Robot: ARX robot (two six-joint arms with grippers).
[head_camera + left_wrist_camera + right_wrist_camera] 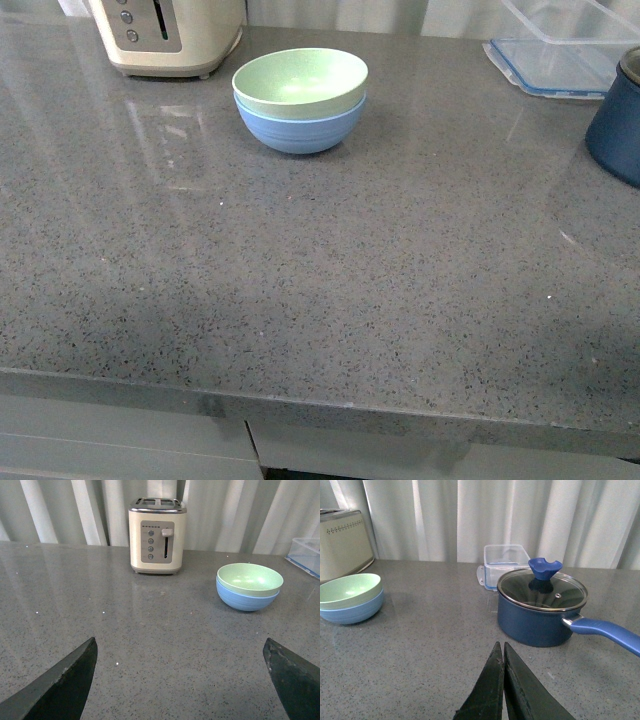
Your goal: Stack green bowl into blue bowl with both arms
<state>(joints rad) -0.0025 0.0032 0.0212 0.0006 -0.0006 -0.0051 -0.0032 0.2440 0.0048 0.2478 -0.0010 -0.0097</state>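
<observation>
The pale green bowl (300,80) sits nested inside the light blue bowl (300,128) at the back of the grey counter, in front of the toaster. Both show in the left wrist view, green bowl (250,578) in blue bowl (245,600), and in the right wrist view, green bowl (349,590) in blue bowl (352,611). My left gripper (180,652) is open and empty, low over the counter, well short of the bowls. My right gripper (501,647) is shut and empty, near the pot, apart from the bowls. Neither arm shows in the front view.
A cream toaster (170,35) stands at the back left, close to the bowls. A dark navy pot (542,607) with a glass lid and blue handle stands at the right, also in the front view (618,120). A clear plastic container (565,45) lies behind it.
</observation>
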